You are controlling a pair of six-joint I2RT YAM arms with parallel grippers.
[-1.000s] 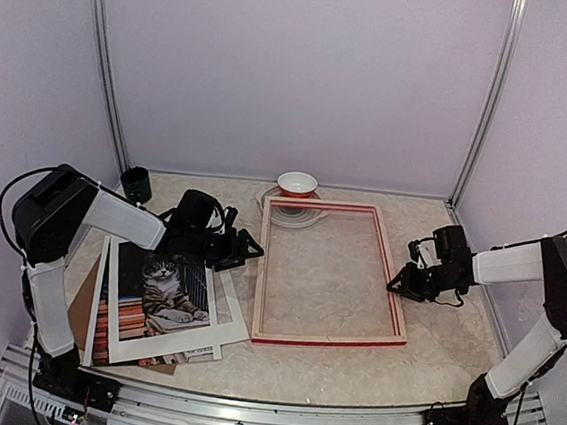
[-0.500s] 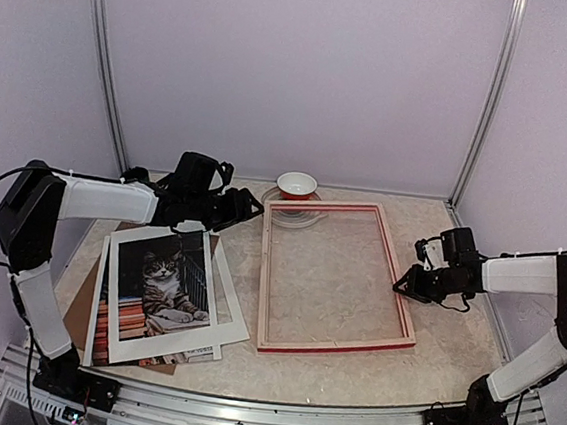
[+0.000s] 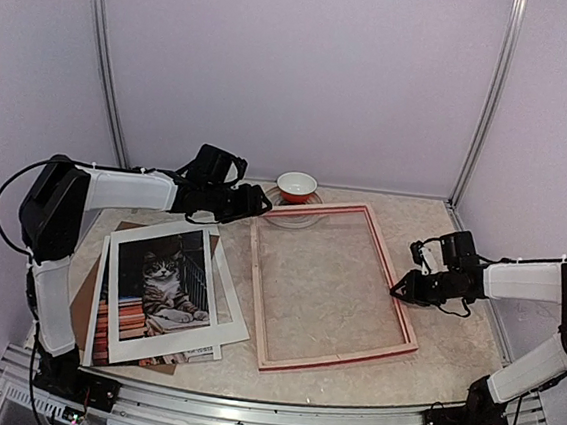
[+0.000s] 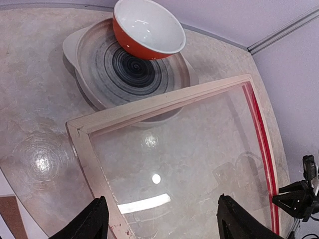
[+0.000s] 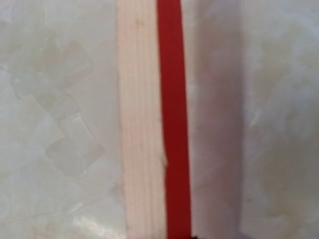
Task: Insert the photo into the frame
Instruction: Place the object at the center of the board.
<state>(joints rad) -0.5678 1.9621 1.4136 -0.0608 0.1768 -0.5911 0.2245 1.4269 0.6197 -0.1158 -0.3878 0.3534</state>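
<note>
The frame [image 3: 332, 283] lies back up on the tabletop [image 3: 456, 355], with pale wood rails on top and red showing along its outer edge. Its far rail rests over the rim of a plate [image 4: 97, 52] that carries a bowl [image 4: 147, 27]. The photo [image 3: 161, 283] lies to the frame's left, face up on a loose stack with a white mat [image 3: 231, 318] and a brown board [image 3: 80, 305], near the frame's left rail. The left gripper [image 3: 252, 205] hovers at the frame's far left corner, jaws spread wide and holding nothing; its wrist view shows the 2 fingers [image 4: 94, 224] above the pane and left rail. The right gripper [image 3: 403, 286] sits against the middle of the frame's right rail, jaws narrowed, but I cannot tell whether they pinch the rail. The frame looks stiff and fairly light, but its pane is slick and breakable, so a rail is the place to grip. The photo looks thin and floppy, and it lies flat on the stack, so it is likely hard to pinch. It is probably best taken at the edge or corner nearest the frame and slid across without creasing.
</note>
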